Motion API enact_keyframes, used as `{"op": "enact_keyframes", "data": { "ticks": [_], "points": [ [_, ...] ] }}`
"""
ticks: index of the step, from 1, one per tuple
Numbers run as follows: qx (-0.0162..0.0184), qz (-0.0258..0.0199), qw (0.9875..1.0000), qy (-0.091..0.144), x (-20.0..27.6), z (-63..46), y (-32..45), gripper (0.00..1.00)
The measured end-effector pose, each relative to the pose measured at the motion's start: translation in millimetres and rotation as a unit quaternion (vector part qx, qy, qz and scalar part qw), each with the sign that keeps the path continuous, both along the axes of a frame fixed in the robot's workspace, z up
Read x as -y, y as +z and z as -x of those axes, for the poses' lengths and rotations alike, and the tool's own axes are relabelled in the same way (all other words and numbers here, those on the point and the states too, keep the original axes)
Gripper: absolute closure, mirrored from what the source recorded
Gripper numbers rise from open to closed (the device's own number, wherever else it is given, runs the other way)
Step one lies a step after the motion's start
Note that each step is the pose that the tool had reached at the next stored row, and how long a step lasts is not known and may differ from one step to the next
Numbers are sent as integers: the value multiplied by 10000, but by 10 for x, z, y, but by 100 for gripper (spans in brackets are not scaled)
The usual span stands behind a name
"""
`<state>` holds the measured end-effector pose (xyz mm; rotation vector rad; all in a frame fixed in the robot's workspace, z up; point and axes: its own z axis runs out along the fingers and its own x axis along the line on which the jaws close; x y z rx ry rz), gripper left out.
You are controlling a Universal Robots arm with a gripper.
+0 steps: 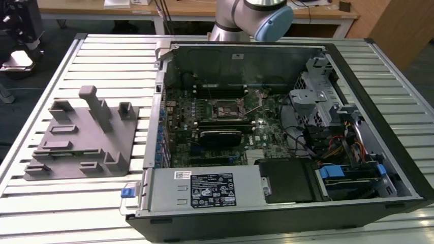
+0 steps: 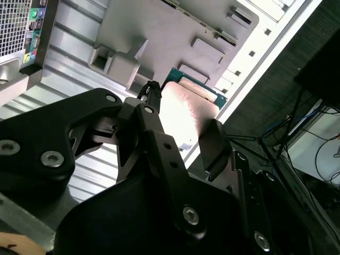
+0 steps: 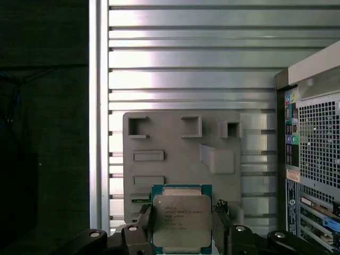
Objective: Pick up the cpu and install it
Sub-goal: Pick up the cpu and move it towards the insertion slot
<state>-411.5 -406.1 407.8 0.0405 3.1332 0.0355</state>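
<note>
In both wrist views the cpu (image 3: pixel 181 226) (image 2: pixel 187 106), a flat square chip with a silvery top and a green rim, sits between my gripper's (image 3: pixel 183 211) (image 2: pixel 183 114) black fingers (image 3: pixel 143 219), which are shut on its two opposite edges. It hangs in the air above the grey plastic tray (image 3: pixel 175 141) (image 2: pixel 159 32). In the exterior view the tray (image 1: pixel 81 137) lies on the slatted table at that view's left. The open computer case (image 1: pixel 285 127) lies beside it, with the black square socket (image 1: pixel 229 109) on its motherboard. The arm (image 1: pixel 254 15) stands behind the case.
The tray carries several upright blocks (image 1: pixel 95 104). Inside the case are a drive cage and cables (image 1: pixel 326 117) and a power supply (image 1: pixel 203 189). The case's rear port panel (image 3: pixel 311 154) is close to the tray. The table edge (image 3: pixel 98 106) drops to dark floor.
</note>
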Motion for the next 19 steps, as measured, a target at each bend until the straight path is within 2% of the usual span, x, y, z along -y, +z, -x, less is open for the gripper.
{"op": "enact_keyframes", "data": {
  "ticks": [5,11,19],
  "points": [
    [0,0,10000,0,0,-62,0,47],
    [-1,0,10000,0,0,-215,0,47],
    [0,0,10000,0,-7,-339,-1,47]
  ]
}}
